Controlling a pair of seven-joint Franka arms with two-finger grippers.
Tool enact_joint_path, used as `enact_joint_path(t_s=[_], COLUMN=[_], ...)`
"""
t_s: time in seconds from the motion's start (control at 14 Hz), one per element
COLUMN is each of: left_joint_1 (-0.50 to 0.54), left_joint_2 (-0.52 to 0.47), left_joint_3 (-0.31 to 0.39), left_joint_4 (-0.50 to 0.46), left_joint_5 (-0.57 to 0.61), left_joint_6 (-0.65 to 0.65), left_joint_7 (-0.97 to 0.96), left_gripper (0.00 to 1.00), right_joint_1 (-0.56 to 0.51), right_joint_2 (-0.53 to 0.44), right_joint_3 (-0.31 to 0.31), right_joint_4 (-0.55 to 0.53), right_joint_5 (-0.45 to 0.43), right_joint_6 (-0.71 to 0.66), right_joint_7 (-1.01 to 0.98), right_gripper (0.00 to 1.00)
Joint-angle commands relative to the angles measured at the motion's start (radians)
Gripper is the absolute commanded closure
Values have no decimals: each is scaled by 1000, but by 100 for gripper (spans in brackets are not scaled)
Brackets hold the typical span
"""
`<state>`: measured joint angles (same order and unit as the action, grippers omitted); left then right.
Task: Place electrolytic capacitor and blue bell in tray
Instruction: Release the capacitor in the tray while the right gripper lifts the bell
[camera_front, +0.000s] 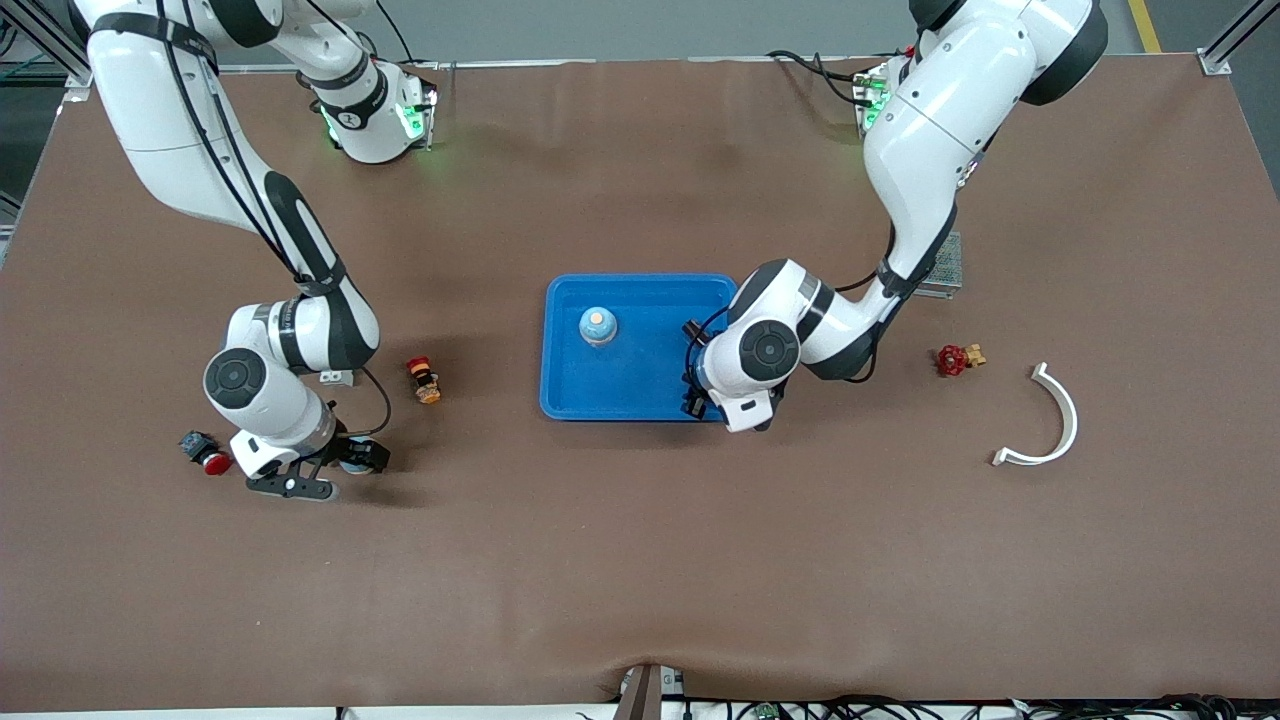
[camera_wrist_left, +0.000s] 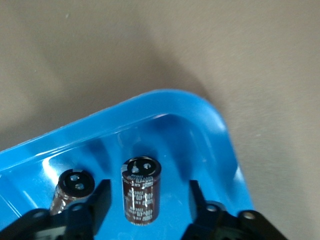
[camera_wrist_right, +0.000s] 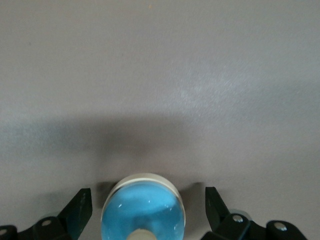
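Observation:
The blue tray (camera_front: 640, 385) lies mid-table. A blue bell (camera_front: 598, 325) with a cream button stands in it. My left gripper (camera_front: 692, 368) is open over the tray's corner toward the left arm's end. In the left wrist view the open gripper (camera_wrist_left: 148, 192) straddles a dark brown electrolytic capacitor (camera_wrist_left: 141, 190) lying in the tray (camera_wrist_left: 200, 135), not touching it. A second capacitor (camera_wrist_left: 74, 187) lies beside one finger. My right gripper (camera_front: 352, 458) is low over the table toward the right arm's end. In the right wrist view it (camera_wrist_right: 147, 197) is open around another blue bell (camera_wrist_right: 143, 212) on the table.
A red and orange push-button (camera_front: 425, 380) and a red button on a grey block (camera_front: 205, 452) lie near the right gripper. A red valve (camera_front: 958, 358), a white curved piece (camera_front: 1050, 420) and a grey mesh box (camera_front: 945, 265) lie toward the left arm's end.

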<state>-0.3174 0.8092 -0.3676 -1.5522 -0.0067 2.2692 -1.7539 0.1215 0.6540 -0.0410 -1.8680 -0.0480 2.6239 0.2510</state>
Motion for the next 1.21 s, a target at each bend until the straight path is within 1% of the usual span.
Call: enact_joint_path(t_s=[0.0, 0.21, 0.36, 0.43, 0.5, 0.57, 0.64, 0.71, 0.78, 0.85, 1.0, 1.14], left_joint_1=[4, 53, 87, 110, 133, 155, 173, 191, 225, 257, 296, 340], left_joint_2=[-80, -171, -229, -258, -283, -309, -332, -353, -375, -390, -418, -441], left_joint_3=[12, 13, 15, 15, 13, 13, 15, 15, 13, 13, 15, 13], left_joint_4=[7, 18, 18, 18, 17, 17, 17, 18, 18, 18, 20, 23], left_joint_5=[-7, 2, 2, 2, 2, 2, 2, 2, 2, 4, 5, 37], left_joint_6=[-69, -140, -181, -207, -238, -275, -310, -332, -342, -356, -399, -441], left_joint_7=[-3, 26, 107, 160, 219, 293, 366, 429, 482, 543, 715, 809], left_gripper=[0, 0, 0, 0, 0, 0, 0, 0, 0, 0, 0, 0], right_joint_1=[-13, -13, -13, -13, -14, -13, -13, -16, -19, -14, -13, -13], right_joint_2=[-13, -14, -14, -19, -22, -25, -28, -39, -49, -63, -76, -77], right_joint_3=[20, 23, 23, 23, 23, 24, 30, 39, 46, 46, 49, 49], right_joint_4=[-51, -51, -51, -50, -49, -43, -33, -16, 1, 13, 38, 62], right_joint_5=[-9, -7, -7, -7, -7, -7, 2, 7, 20, 25, 27, 40], right_joint_6=[54, 45, 41, 39, 28, 1, -36, -85, -144, -194, -245, -283], right_joint_7=[7, 11, 8, -1, -6, -6, -1, 2, 1, 5, 5, 7], right_gripper=[0, 0, 0, 2, 23, 51, 69, 79, 100, 100, 100, 100])
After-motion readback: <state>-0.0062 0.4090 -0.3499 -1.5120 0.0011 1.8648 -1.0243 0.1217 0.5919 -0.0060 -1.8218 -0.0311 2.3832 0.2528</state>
